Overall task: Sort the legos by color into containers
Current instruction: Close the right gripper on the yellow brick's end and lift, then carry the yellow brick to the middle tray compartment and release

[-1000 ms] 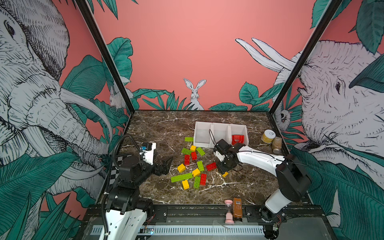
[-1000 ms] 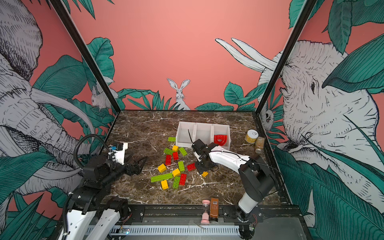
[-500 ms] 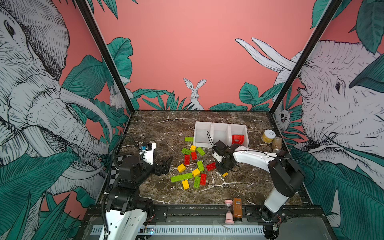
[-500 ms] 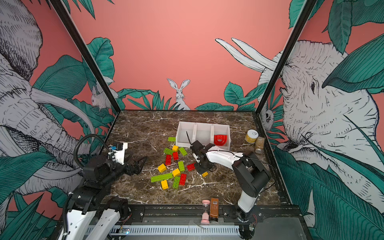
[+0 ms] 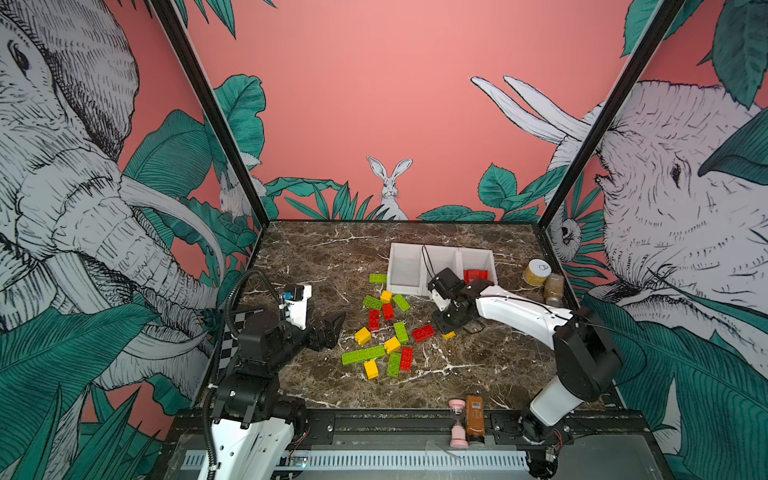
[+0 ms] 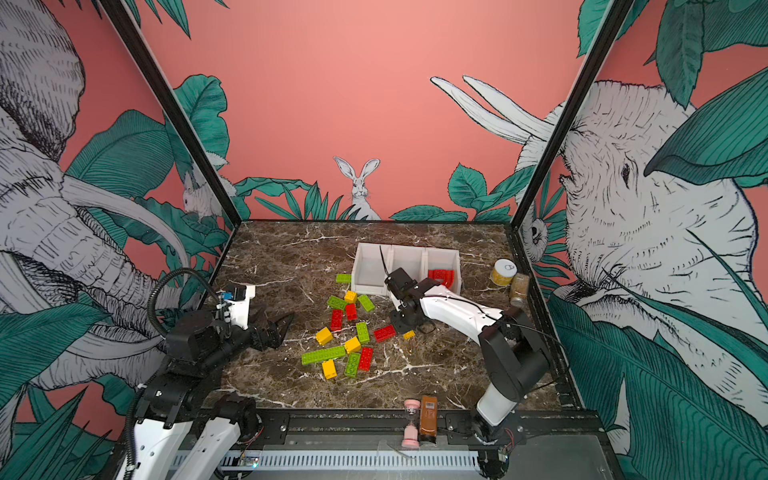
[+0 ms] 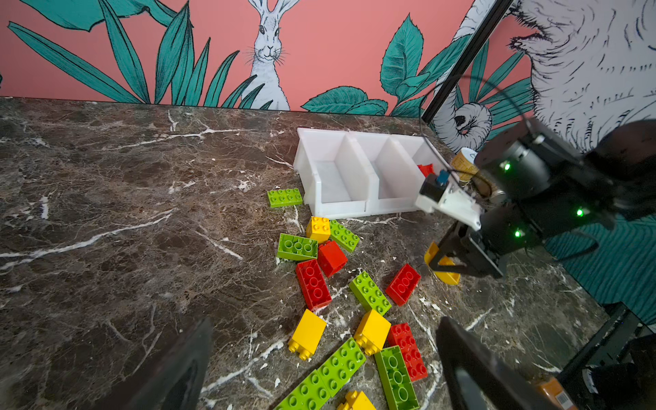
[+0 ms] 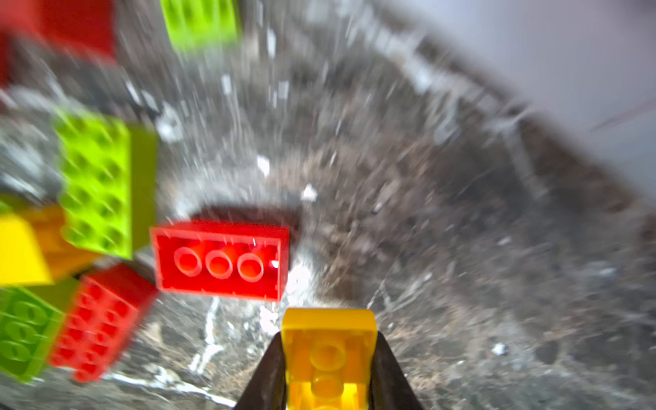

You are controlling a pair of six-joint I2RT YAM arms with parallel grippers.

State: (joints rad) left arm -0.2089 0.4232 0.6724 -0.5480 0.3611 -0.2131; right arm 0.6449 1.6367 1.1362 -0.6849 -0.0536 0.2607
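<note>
Several legos (image 5: 386, 332) in green, yellow and red lie scattered mid-table in both top views, in front of the containers (image 5: 405, 270), three joined white bins. The right bin holds red pieces (image 5: 476, 275); the other two bins look bare. My right gripper (image 8: 329, 340) is down at the pile's right edge, shut on a small yellow brick (image 8: 328, 355), which also shows in a top view as the yellow brick (image 5: 449, 335). A red brick (image 5: 423, 332) lies just left of it. My left gripper (image 5: 332, 328) hovers open left of the pile, holding nothing.
One green brick (image 5: 377, 277) lies against the bins' left front corner. A yellowish jar (image 5: 537, 272) and a brown spice jar (image 5: 553, 289) stand right of the bins. A pink hourglass (image 5: 458, 424) and a brown bottle (image 5: 474, 417) sit on the front rail.
My right gripper's jaws have closed onto the yellow brick, and the right arm has shifted slightly. The left arm has not moved.
</note>
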